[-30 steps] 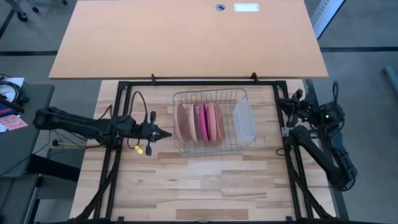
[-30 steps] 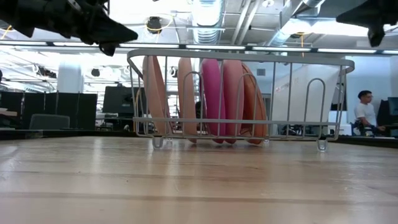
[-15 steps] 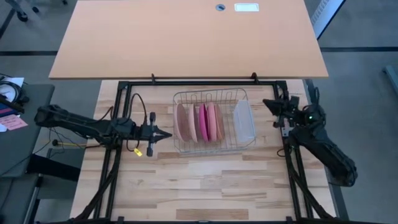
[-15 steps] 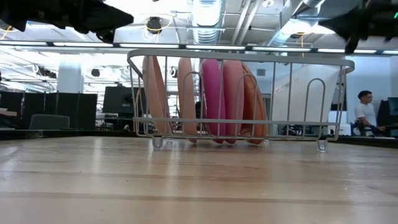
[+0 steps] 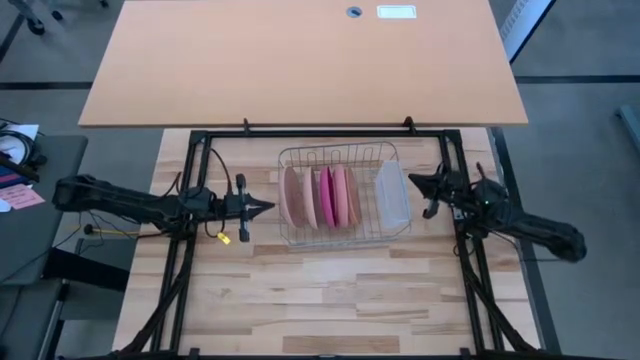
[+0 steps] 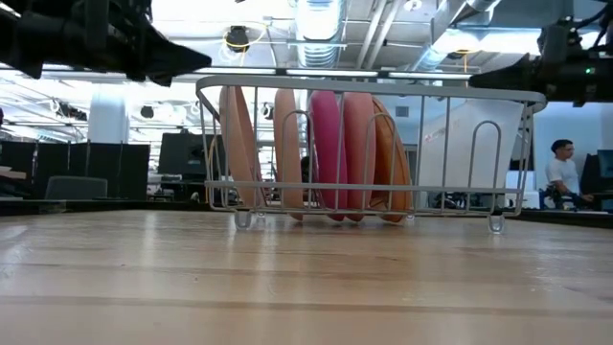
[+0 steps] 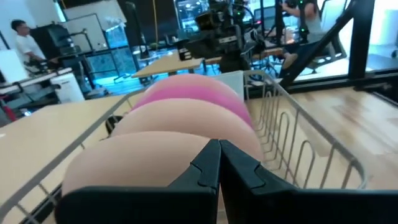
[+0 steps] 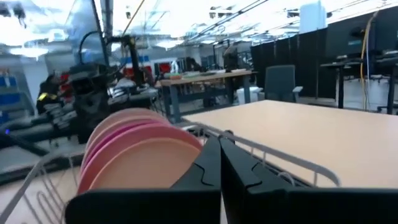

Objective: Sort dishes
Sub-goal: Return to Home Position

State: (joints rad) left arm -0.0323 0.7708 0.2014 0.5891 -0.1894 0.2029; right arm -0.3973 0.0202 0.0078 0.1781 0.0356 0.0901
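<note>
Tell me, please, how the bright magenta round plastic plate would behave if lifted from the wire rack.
The bright magenta round plastic plate is probably stiff and light: thin, yet standing on edge unbent. Its smooth face may slip. Out of the wire rack, it could roll on its rim.

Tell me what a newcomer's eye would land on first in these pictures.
The wire rack in the middle of the table, with a row of plates standing on edge in it, salmon, pale pink and bright magenta, and a translucent tub at its right end. The left hand and right hand, both shut, point at it from either side.
</note>
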